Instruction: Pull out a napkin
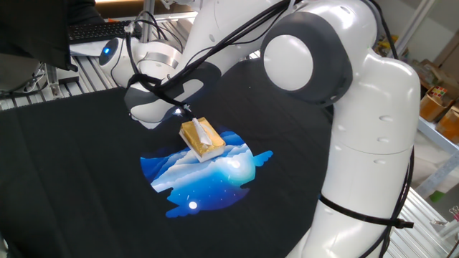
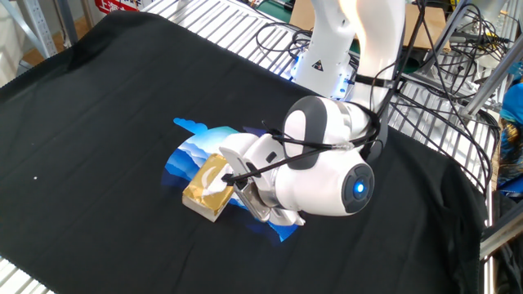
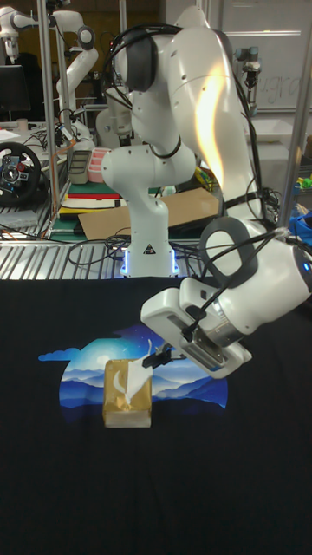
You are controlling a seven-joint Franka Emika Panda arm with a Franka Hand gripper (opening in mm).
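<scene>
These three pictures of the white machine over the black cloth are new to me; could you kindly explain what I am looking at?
The white machine is a single robot arm with a two-finger gripper at its end. All three pictures show the same moment from cameras fixed in different places: one looks past the arm's big joints, the other looks from the opposite side towards the arm's base, and the tall one faces the arm head-on.

The table is covered by a black cloth with a blue landscape print. On the print lies a small golden tissue pack. A white napkin sticks up out of its top slot, and in the tall view its tip reaches the fingertips, which appear to pinch it. It is partly drawn up, but its lower end is in the pack.
</scene>
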